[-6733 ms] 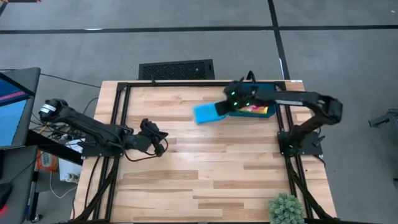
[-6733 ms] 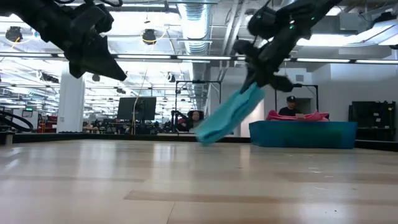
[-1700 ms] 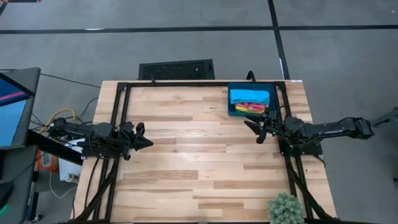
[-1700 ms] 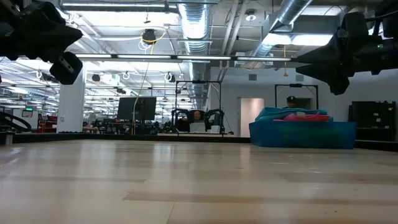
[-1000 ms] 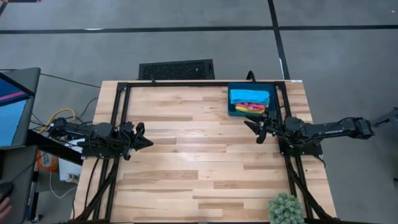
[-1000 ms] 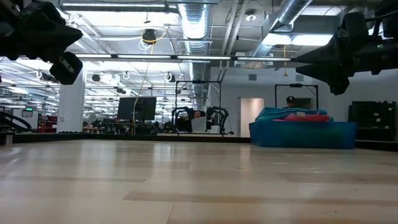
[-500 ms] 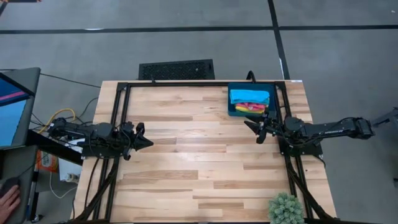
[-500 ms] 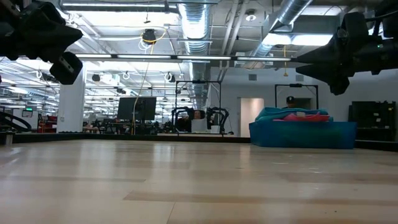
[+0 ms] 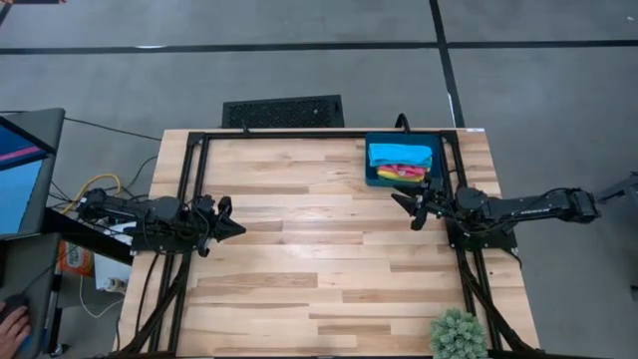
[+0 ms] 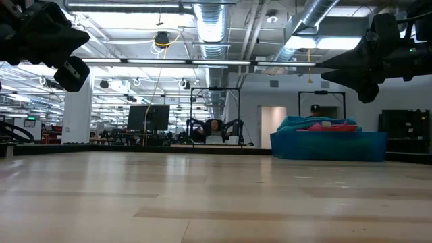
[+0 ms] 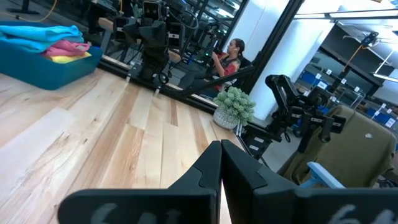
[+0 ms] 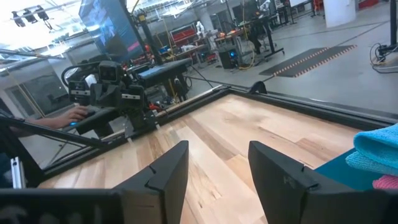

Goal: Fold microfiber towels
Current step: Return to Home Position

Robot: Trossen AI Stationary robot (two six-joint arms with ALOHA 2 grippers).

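While towels fill tray, wooden table, workshop, empty jaws, left closed, right parted.

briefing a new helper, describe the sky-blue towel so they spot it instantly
On the pale wooden table, a rigid dark blue rectangular bin sits near the right arm. Inside, the bright sky-blue microfiber towel lies topmost, above a pink towel and a yellow towel.
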